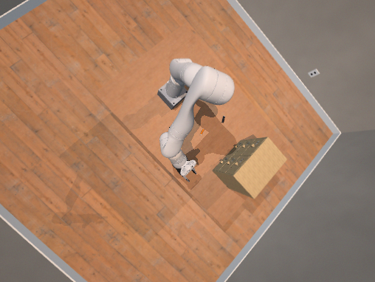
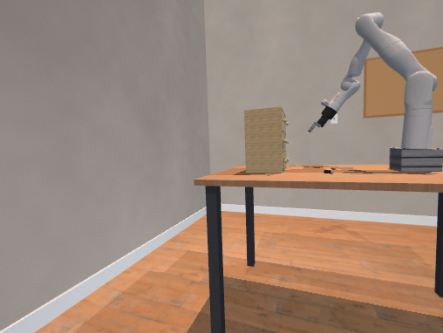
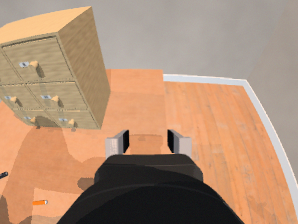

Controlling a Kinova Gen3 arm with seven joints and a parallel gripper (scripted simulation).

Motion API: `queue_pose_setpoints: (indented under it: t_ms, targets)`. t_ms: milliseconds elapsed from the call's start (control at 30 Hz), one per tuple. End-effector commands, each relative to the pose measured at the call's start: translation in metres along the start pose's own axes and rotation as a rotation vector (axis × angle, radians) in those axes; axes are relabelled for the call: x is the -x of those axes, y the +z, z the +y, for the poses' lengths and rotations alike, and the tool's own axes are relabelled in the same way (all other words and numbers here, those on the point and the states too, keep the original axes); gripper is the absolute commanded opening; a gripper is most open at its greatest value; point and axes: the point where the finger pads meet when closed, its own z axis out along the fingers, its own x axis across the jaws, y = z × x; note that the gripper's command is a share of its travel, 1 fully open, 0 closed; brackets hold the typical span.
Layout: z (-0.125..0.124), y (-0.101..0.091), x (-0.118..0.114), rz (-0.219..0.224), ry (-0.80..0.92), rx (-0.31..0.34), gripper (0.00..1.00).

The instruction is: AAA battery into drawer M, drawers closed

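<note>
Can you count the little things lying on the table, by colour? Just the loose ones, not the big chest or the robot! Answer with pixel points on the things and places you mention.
Mostly orange: 1, a small stick-shaped thing [image 1: 202,131] [image 3: 39,202]
Mostly black: 1, a small dark thing [image 1: 223,119] [image 3: 3,175]
Total: 2

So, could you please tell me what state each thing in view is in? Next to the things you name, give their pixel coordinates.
Jaws [image 1: 191,176] [image 2: 310,129]: open, holding nothing.
Chest [image 1: 260,167] [image 2: 263,141] [image 3: 82,65]: upright, its visible drawers apparently pushed in.
Orange item [image 1: 202,131] [image 3: 39,202]: lying loose.
Black item [image 1: 223,119] [image 3: 3,175]: lying loose.
</note>
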Motion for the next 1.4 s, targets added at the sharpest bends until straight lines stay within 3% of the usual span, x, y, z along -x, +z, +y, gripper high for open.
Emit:
queue_pose_setpoints:
  t_ms: [0,233,700,767,1233,1367]
  targets:
    - [0.013,0.002,-0.005,0.003,0.027,-0.024,1.0]
    - [0.014,0.008,-0.005,0.005,0.027,-0.092,1.0]
    - [0.014,0.029,-0.005,0.008,0.026,-0.328,1.0]
    - [0.014,0.029,-0.005,0.008,0.026,-0.328,1.0]
    - [0.015,0.051,-0.006,0.012,0.025,-0.586,1.0]
    - [0.015,0.054,-0.006,0.012,0.025,-0.615,1.0]
